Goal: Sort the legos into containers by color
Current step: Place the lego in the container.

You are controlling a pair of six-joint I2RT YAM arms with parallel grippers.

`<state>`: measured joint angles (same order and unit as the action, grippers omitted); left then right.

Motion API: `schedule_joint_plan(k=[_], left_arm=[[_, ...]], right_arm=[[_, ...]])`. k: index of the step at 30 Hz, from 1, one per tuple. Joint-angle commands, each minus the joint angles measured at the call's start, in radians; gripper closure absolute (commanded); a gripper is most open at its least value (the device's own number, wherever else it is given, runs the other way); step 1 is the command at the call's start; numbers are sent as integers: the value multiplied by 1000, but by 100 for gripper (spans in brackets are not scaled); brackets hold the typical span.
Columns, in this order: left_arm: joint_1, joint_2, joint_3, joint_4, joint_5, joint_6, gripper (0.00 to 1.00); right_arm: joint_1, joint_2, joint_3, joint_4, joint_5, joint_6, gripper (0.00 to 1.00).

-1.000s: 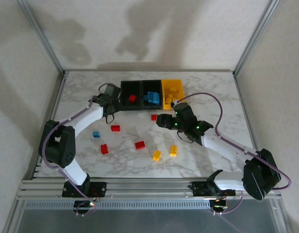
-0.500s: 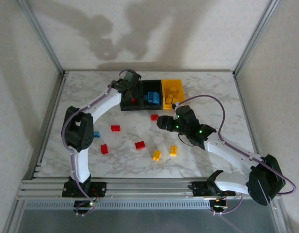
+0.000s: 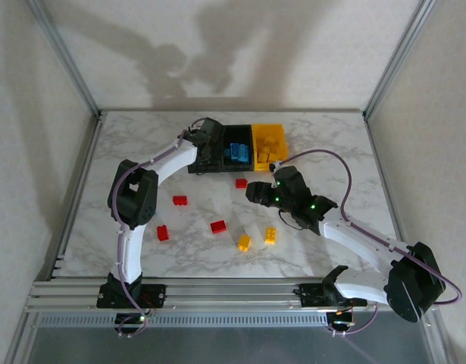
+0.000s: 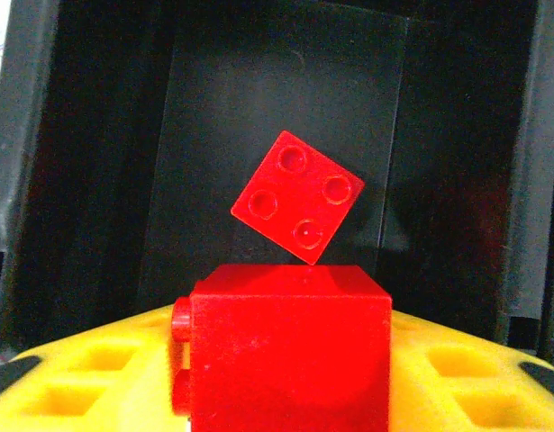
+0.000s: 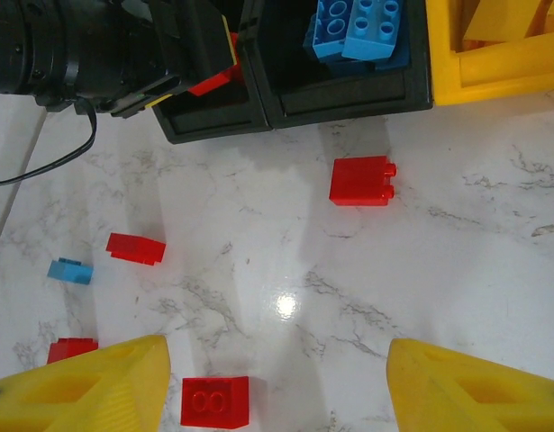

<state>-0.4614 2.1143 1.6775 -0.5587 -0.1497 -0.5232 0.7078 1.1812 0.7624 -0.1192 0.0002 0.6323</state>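
Observation:
My left gripper (image 3: pixel 207 142) hangs over the left black container (image 3: pixel 195 163), opening around a red lego (image 4: pixel 290 346) between its yellow fingers (image 4: pixel 69 378). Another red lego (image 4: pixel 297 196) lies on that bin's floor below. The middle black container (image 3: pixel 238 164) holds blue legos (image 3: pixel 236 152); the yellow container (image 3: pixel 255 135) holds yellow ones. My right gripper (image 3: pixel 255 191) stands open over the table, nothing between its fingers (image 5: pixel 87 387). Loose red legos (image 3: pixel 240 183) (image 3: pixel 179 200) (image 3: pixel 218 226) (image 3: pixel 163 233) and two yellow ones (image 3: pixel 244 243) (image 3: pixel 270 235) lie on the marble.
A small blue lego (image 5: pixel 69 270) lies left of the red ones in the right wrist view. A red lego (image 5: pixel 215 400) sits near my right gripper's left finger. A metal frame (image 3: pixel 81 83) borders the table at left and right.
My left arm swung from beside the bins to over the left black container, carrying the red lego. My right gripper barely moved.

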Motion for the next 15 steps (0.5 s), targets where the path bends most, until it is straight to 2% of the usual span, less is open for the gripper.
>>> schedule_joint_plan(k=[1, 4, 8, 15], left_arm=[[-7, 3, 37, -32, -8, 3, 46], [-10, -19, 39, -33, -13, 4, 42], [-17, -76, 33, -39, -17, 8, 42], [-30, -279, -97, -10, 8, 23, 39]], right_arm=[[7, -7, -2, -2, 18, -1, 35], [7, -6, 2, 0, 18, -3, 35], [8, 5, 14, -3, 17, -7, 35], [7, 37, 62, -22, 11, -26, 35]])
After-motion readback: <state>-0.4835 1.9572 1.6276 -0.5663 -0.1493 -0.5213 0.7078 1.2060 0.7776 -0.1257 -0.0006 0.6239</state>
